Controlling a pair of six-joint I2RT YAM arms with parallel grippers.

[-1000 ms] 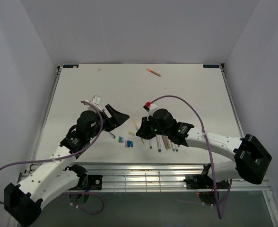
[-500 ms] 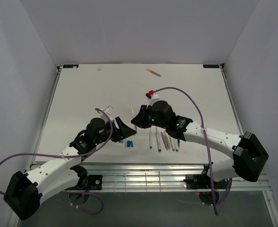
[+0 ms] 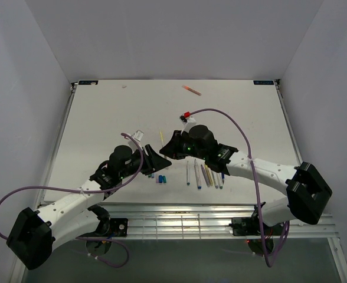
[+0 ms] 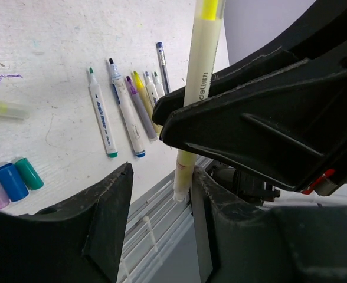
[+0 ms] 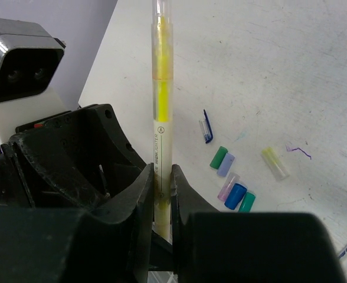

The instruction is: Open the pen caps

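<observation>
Top view: your right gripper (image 3: 172, 143) and left gripper (image 3: 159, 160) nearly meet, with the pen caps (image 3: 157, 175) just beside the left one.
Left wrist: jaws partly apart, straddling the lower end of the yellow pen (image 4: 200, 65), which is clear of one finger.
Right wrist: jaws clamped tight on that pen's barrel, with the caps lying loose to their right.

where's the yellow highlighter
The yellow highlighter runs up the centre of the right wrist view, clamped in the right gripper, one end inside the open left gripper.
</observation>
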